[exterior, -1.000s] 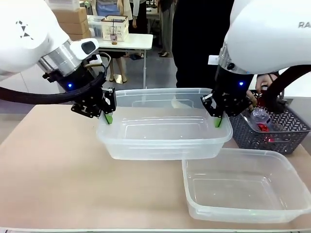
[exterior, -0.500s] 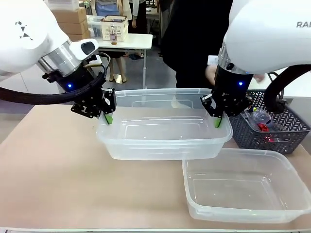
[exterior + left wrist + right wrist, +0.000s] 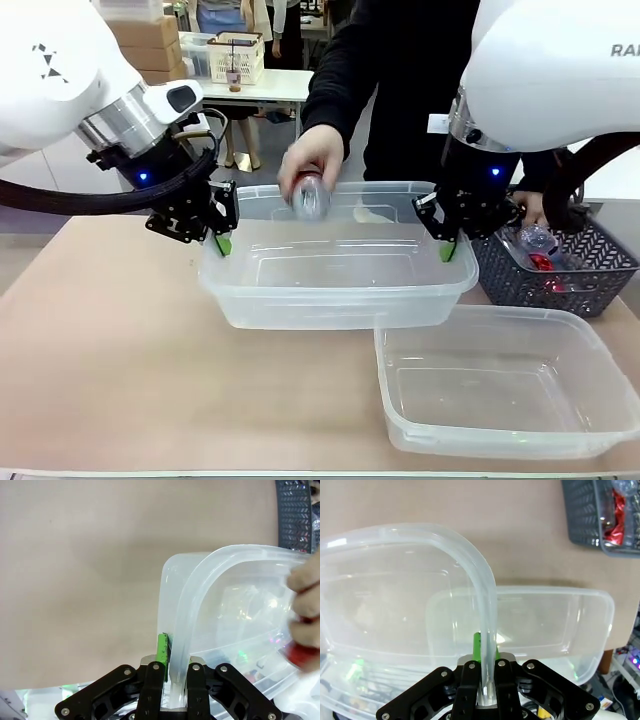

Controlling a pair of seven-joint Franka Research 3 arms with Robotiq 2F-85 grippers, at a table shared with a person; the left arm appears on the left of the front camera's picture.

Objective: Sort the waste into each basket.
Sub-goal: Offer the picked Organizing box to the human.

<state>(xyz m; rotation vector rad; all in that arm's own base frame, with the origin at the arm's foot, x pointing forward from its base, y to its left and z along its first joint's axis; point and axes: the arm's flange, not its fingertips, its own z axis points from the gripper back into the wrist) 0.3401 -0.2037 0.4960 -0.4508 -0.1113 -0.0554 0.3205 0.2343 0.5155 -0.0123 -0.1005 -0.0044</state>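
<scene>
The left gripper (image 3: 222, 240) and the right gripper (image 3: 447, 248) each clamp the rolled rim at opposite ends of a smooth, colourless clear tub (image 3: 330, 300). A person's hand (image 3: 312, 152) holds a red-and-silver can (image 3: 311, 196) over it. A second tub (image 3: 500, 440) sits at the front right.

Front camera from my side of the table (image 3: 100, 350), facing the person (image 3: 400, 90), my wrist cameras close above opposite ends of one clear tub (image 3: 330, 290), shared by all.
</scene>
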